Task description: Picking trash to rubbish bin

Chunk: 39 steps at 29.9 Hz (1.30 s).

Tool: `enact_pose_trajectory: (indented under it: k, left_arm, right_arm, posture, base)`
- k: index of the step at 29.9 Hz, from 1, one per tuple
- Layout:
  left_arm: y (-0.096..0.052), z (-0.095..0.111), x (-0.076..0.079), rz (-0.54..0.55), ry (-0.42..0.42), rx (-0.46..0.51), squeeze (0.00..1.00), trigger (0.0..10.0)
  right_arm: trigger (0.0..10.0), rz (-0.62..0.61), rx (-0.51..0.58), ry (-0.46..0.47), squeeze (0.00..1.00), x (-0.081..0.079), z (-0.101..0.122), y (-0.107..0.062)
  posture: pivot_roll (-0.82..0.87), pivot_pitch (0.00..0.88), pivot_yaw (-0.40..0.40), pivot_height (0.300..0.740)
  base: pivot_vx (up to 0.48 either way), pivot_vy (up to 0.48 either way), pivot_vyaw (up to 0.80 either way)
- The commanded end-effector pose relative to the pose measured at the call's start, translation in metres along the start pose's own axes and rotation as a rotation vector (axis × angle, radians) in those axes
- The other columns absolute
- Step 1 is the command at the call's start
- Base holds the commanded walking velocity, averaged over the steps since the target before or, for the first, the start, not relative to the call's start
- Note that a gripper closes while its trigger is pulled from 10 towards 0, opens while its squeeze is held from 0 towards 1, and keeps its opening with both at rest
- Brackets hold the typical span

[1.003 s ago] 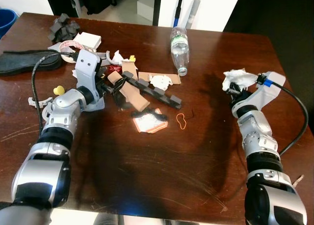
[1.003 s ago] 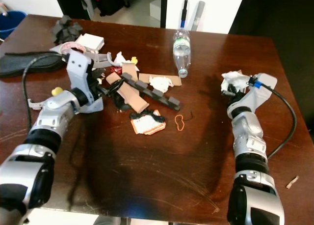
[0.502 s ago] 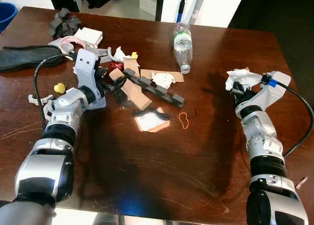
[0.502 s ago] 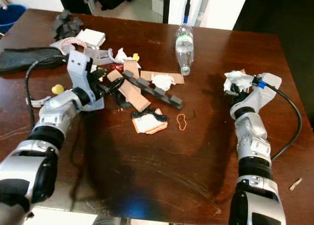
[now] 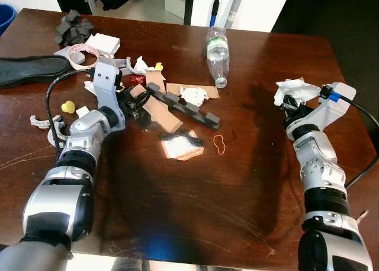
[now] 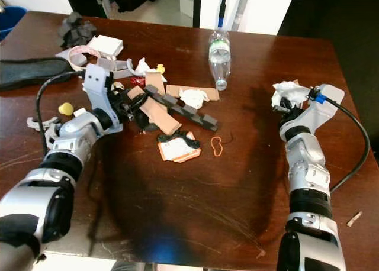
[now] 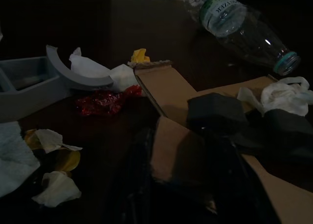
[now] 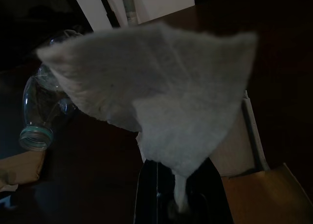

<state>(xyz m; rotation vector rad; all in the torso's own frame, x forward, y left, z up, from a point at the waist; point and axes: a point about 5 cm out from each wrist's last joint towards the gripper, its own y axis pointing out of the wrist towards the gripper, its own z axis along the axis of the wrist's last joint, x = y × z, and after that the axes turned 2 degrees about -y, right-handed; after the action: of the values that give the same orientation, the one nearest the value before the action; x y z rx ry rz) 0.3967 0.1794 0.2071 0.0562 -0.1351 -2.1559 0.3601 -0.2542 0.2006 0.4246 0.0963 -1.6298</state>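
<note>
The right gripper is pinched closed on a white tissue, which fans out from the fingertips and hangs clear of the table; in the head views it sits at about 3 o'clock of the tabletop. The hold is on 1 thin corner only, so a quick swing toward a bin could tear the paper or let it slip free. No rubbish bin can be made out near the table's right side, so the carry may be long.

The left gripper rests in the litter pile at about 10 o'clock. Its 2 dark fingers lie on either side of a brown cardboard strip, but I cannot tell whether they are closed on it. A black foam strip touches that cardboard, and a red wrapper lies just beside, so a lift here could drag neighbours along. A plastic bottle lies on its side at 12 o'clock and could roll if nudged.
</note>
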Motion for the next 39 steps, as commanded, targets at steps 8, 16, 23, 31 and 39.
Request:
enact_pose_trajectory:
  k: [8,16,23,31,39]
  left_arm:
    - [-0.007,-0.008,-0.004,0.007,-0.005,-0.02,0.0,0.0]
    - [-0.007,0.017,-0.009,0.007,0.024,0.089,0.0,0.0]
    - [-0.006,0.063,-0.002,-0.065,0.07,0.284,0.0,0.0]
    - [-0.016,0.097,0.004,-0.09,0.085,0.426,0.0,0.0]
    - [-0.039,0.11,0.02,-0.152,0.071,0.499,0.0,0.0]
  right_arm:
    - [10.0,-0.014,0.011,0.003,0.0,0.003,0.006,0.0]
    - [10.0,0.0,0.023,0.017,0.0,-0.004,0.007,0.006]
    - [10.0,0.014,0.038,0.042,0.0,-0.011,0.009,0.012]
    - [10.0,0.028,0.037,0.062,0.0,-0.017,0.006,0.016]
    - [10.0,0.049,0.048,0.097,0.0,-0.025,0.005,0.023]
  posture:
    - [-0.05,0.308,-0.028,0.74]
    - [-0.04,0.272,-0.028,0.74]
    - [-0.02,0.235,-0.028,0.74]
    - [0.01,0.202,-0.026,0.74]
    - [0.05,0.162,-0.033,0.74]
  base:
    - [0.0,0.0,0.0]
    - [0.0,0.0,0.0]
    - [0.0,0.0,0.0]
    - [0.0,0.0,0.0]
    - [0.0,0.0,0.0]
